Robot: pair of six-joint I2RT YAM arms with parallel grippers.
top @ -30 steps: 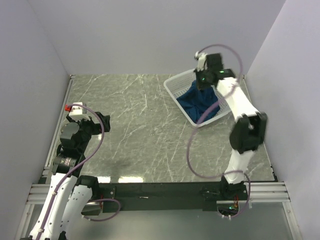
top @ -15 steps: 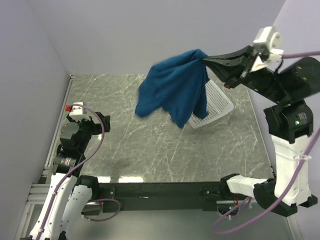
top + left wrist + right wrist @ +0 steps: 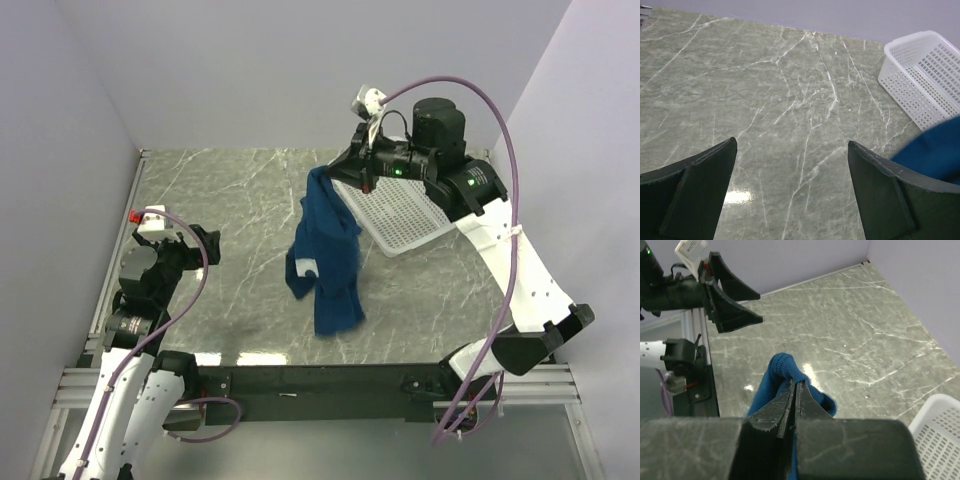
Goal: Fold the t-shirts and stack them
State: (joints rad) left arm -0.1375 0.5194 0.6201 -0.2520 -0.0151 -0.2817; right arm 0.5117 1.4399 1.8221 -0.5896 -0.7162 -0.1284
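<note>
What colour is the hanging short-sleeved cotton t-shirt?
The t-shirt is dark blue; clearest in the top external view.

We hold our right gripper [image 3: 337,172] high and pinched shut, and our left gripper [image 3: 204,242] low, wide open.

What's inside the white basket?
Only bare mesh floor shows in the basket. The t-shirt hangs outside it from the shut right end effector. The arm covers its far corner, so that part is unseen.
</note>
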